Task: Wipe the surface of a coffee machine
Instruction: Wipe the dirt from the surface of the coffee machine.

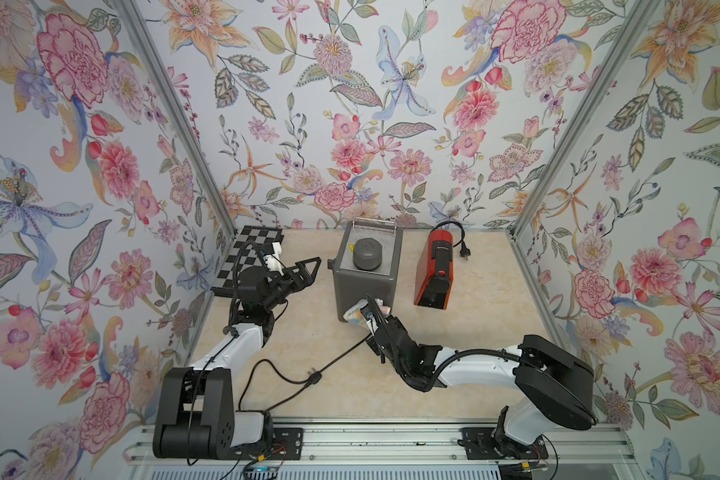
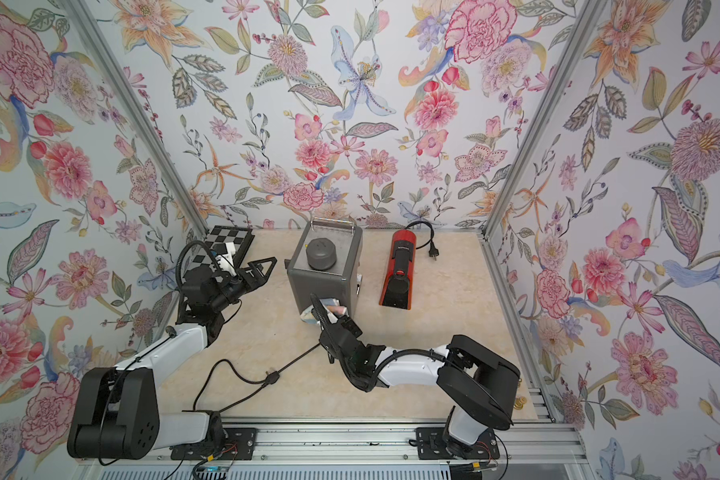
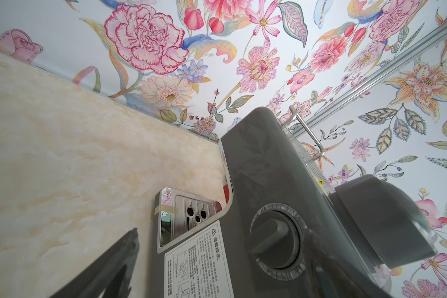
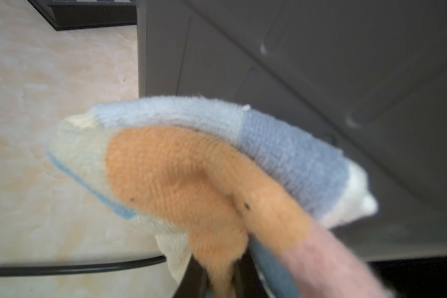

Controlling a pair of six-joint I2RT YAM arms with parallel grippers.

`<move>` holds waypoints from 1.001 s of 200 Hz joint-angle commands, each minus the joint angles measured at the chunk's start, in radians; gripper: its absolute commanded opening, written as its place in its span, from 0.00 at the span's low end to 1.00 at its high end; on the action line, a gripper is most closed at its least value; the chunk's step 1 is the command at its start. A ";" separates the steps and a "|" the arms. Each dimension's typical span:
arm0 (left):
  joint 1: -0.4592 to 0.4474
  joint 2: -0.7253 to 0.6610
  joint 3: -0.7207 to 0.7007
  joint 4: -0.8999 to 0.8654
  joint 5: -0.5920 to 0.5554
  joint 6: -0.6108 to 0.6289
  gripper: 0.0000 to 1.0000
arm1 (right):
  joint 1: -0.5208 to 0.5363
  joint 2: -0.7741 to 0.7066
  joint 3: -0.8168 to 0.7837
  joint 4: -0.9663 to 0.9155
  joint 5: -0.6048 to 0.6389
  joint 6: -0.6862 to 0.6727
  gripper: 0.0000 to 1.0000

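Our right gripper [image 1: 371, 311] clenches the cloth [image 4: 191, 167] so we can press it against the near side of the grey machine [image 1: 350, 291]; our left gripper [image 1: 314, 272] hangs open beside it, clear of the wipe

The grey boxy coffee machine [image 1: 366, 266] stands upright, a bunched orange-and-blue cloth [image 1: 355, 312] pressed against its lower near side.

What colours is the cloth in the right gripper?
The knitted cloth has orange, light blue, cream and pink blocks; clearest in the right wrist view.
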 commanded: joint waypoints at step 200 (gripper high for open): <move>0.071 -0.170 -0.010 -0.164 0.046 0.084 0.99 | 0.001 -0.265 0.159 0.007 0.126 -0.335 0.00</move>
